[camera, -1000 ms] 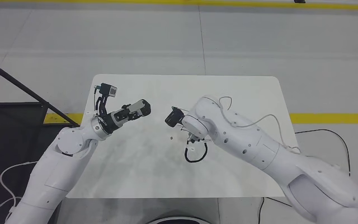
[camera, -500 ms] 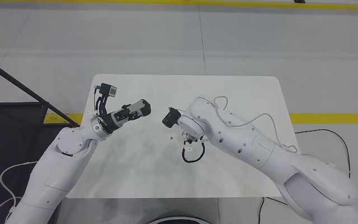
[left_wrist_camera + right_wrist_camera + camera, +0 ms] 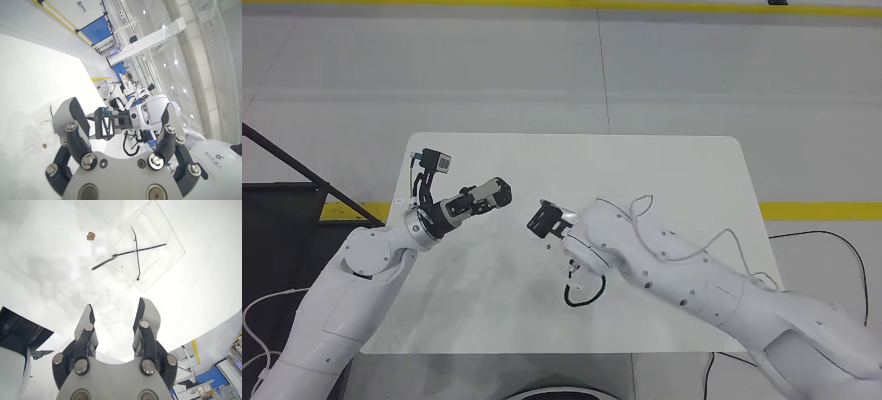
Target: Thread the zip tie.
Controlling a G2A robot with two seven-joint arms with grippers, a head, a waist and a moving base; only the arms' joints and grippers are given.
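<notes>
Crossed zip ties (image 3: pixel 139 250) flat on clear tray (image 3: pixel 170 262): likely light, springy, slick; best pinched near head. Jaws apart, empty: right gripper (image 3: pixel 539 218) at top-view centre, left gripper (image 3: pixel 504 189) left of centre.

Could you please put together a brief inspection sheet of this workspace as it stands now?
Surface: white table with rounded corners.
Job's things: two black zip ties lie crossed on a clear tray.
Clutter: one small brown scrap on the table beside the tray.
Grippers: left gripper, jaws open, empty; right gripper, jaws open, empty, above the table short of the tray.
Cables: a black cable loops below the right arm's wrist; a white cable runs along that arm.
Surroundings: grey floor with a yellow line.
</notes>
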